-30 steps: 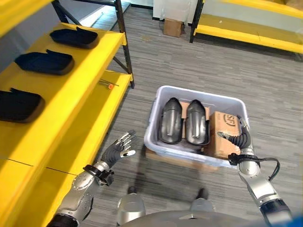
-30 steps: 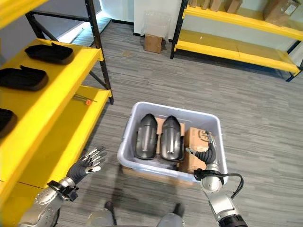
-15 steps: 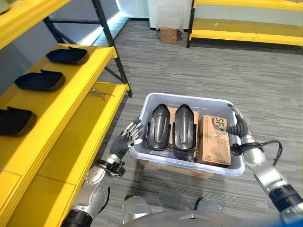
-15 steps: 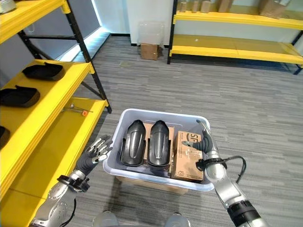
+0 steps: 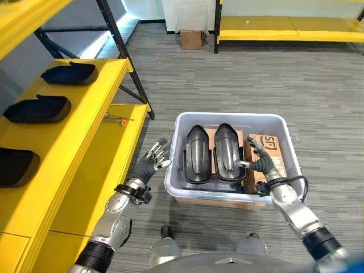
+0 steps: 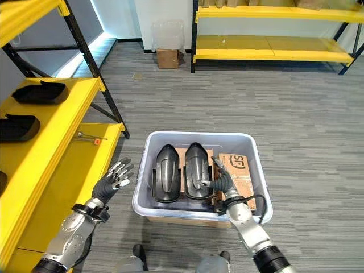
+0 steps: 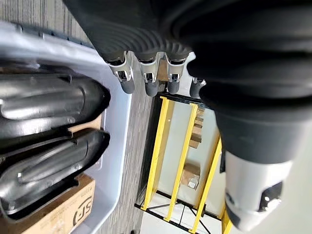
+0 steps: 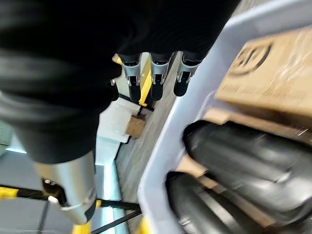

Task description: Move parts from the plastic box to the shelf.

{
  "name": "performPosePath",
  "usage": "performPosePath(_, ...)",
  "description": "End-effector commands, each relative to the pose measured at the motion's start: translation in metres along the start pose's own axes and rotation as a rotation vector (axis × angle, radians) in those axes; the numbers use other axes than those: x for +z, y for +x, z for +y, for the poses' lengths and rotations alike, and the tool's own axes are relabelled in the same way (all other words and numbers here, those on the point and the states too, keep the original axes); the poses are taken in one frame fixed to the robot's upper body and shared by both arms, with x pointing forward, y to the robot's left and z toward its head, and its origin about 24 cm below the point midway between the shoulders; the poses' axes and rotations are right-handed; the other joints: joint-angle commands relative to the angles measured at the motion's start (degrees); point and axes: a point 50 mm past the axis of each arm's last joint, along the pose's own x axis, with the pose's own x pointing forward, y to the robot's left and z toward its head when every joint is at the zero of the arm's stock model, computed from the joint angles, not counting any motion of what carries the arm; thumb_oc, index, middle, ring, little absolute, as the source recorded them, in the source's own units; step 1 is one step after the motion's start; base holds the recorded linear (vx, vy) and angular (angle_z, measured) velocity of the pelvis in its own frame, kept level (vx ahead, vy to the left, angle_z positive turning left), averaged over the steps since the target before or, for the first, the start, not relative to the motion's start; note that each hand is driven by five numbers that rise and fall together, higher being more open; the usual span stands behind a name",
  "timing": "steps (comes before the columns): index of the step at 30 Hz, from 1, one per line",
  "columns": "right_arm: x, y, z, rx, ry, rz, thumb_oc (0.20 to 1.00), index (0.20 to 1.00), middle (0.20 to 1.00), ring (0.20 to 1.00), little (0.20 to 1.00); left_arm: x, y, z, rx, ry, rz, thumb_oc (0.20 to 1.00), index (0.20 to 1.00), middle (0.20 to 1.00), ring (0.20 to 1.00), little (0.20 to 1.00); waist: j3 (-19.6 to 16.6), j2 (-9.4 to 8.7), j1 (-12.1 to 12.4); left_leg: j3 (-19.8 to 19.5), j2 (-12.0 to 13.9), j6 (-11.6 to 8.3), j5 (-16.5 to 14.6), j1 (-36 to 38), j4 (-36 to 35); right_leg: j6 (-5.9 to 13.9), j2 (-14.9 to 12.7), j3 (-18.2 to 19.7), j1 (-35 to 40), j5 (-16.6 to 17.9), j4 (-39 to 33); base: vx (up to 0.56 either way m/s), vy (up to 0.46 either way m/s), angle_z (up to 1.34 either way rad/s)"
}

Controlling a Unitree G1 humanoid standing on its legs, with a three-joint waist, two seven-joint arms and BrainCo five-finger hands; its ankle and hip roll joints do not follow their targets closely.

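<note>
A pale grey plastic box point(image 5: 177, 152) stands on the floor. In it lie two black moulded parts point(image 5: 197, 154) point(image 5: 226, 151) side by side, with a brown cardboard box point(image 5: 270, 149) to their right. My right hand point(image 5: 260, 164) is open inside the box, over the cardboard, thumb reaching to the right-hand black part. My left hand point(image 5: 149, 166) is open just outside the box's left wall, fingers spread, holding nothing. In the left wrist view its fingers point(image 7: 147, 84) hover by the box wall point(image 7: 118, 127). The yellow shelf point(image 5: 85, 122) at the left carries three black parts point(image 5: 69, 74) point(image 5: 37, 108) point(image 5: 14, 168).
The shelf's lower level point(image 5: 105, 170) reaches close to my left arm, with an orange-handled tool point(image 5: 121, 119) on it. A small cardboard box point(image 5: 190, 38) and a second yellow rack point(image 5: 284, 25) stand at the far side of the grey floor.
My right hand has turned but barely moved. The left hand has moved closer to the left wall. The camera has shifted.
</note>
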Motion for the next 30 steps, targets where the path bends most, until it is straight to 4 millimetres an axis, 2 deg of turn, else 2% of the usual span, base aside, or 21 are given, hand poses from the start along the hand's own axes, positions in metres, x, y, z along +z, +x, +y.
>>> performPosePath(1,0.031,0.015,-0.025,-0.117,0.029,-0.117,1.000,1.000,1.000,1.000,1.000,0.016,0.001,-0.016,-0.077,0.007,-0.090,1.000,1.000,1.000,1.000,1.000,-0.08,2.46,0.55,-2.49,4.98,0.70,-2.01,-2.30,6.12,-0.72,3.05,-0.57,-2.05,-2.70,3.91,0.14,0.070,-0.04)
performPosePath(5,0.035,0.023,-0.027,-0.151,0.066,-0.102,1.000,1.000,1.000,1.000,1.000,0.020,-0.003,-0.016,-0.085,0.008,-0.091,1.000,1.000,1.000,1.000,1.000,1.30,2.14,2.64,-3.72,4.28,1.29,-2.73,-4.61,7.30,0.06,2.24,-0.82,-3.58,-2.58,4.44,0.07,0.065,0.07)
performPosePath(6,0.056,0.042,-0.039,-0.228,0.087,-0.139,1.000,1.000,1.000,1.000,1.000,0.035,0.004,-0.014,-0.087,0.017,-0.149,1.000,1.000,1.000,1.000,1.000,4.33,2.40,4.52,-4.48,4.32,1.15,-2.54,-8.64,8.18,0.67,1.34,-1.46,-6.84,-2.48,5.52,-0.22,0.040,0.13)
performPosePath(8,0.075,0.057,-0.058,-0.305,0.137,-0.170,1.000,1.000,1.000,1.000,1.000,0.051,0.014,-0.015,-0.112,0.033,-0.201,1.000,1.000,1.000,1.000,1.000,7.10,2.88,5.82,-5.20,4.57,0.65,-2.10,-12.15,9.15,0.87,0.82,-2.01,-9.19,-2.55,6.52,-0.23,0.023,0.17)
performPosePath(14,0.107,0.067,-0.096,-0.500,0.103,-0.241,1.000,1.000,1.000,1.000,1.000,0.076,0.025,-0.025,-0.129,0.049,-0.268,1.000,1.000,1.000,1.000,1.000,13.08,4.54,7.24,-6.67,5.13,-0.06,-0.72,-19.31,11.68,0.67,-0.12,-2.00,-14.69,-3.17,10.31,-0.08,0.016,0.15)
performPosePath(18,0.124,0.077,-0.108,-0.483,0.147,-0.266,1.000,1.000,1.000,1.000,1.000,0.081,0.031,-0.028,-0.124,0.040,-0.271,1.000,1.000,1.000,1.000,1.000,15.79,5.34,8.14,-7.55,4.83,-0.26,-0.18,-22.66,12.80,0.43,-0.42,-1.98,-18.23,-3.66,12.89,-0.04,0.023,0.09)
performPosePath(22,0.128,0.079,-0.105,-0.445,0.129,-0.277,1.000,1.000,1.000,1.000,1.000,0.080,0.034,-0.036,-0.134,0.033,-0.258,1.000,1.000,1.000,1.000,1.000,16.47,5.72,8.40,-7.92,4.59,0.15,0.00,-25.87,13.78,0.19,-0.74,-1.74,-22.45,-4.08,15.68,0.01,0.025,0.03)
performPosePath(26,0.126,0.083,-0.101,-0.466,0.158,-0.212,1.000,1.000,1.000,1.000,1.000,0.077,0.037,-0.037,-0.097,-0.006,-0.247,1.000,1.000,1.000,1.000,1.000,16.47,5.85,8.62,-7.74,4.32,0.37,-0.31,-29.44,15.15,0.21,-1.58,-1.38,-27.02,-4.89,18.75,0.02,0.037,0.06)
performPosePath(30,0.113,0.089,-0.095,-0.406,0.260,-0.138,1.000,1.000,1.000,1.000,1.000,0.073,0.038,-0.038,-0.104,-0.010,-0.217,1.000,1.000,1.000,1.000,1.000,16.47,6.27,9.04,-8.27,3.88,0.75,-0.85,-32.15,16.57,-0.06,-1.84,-0.86,-30.42,-5.77,21.73,0.04,0.012,0.14)
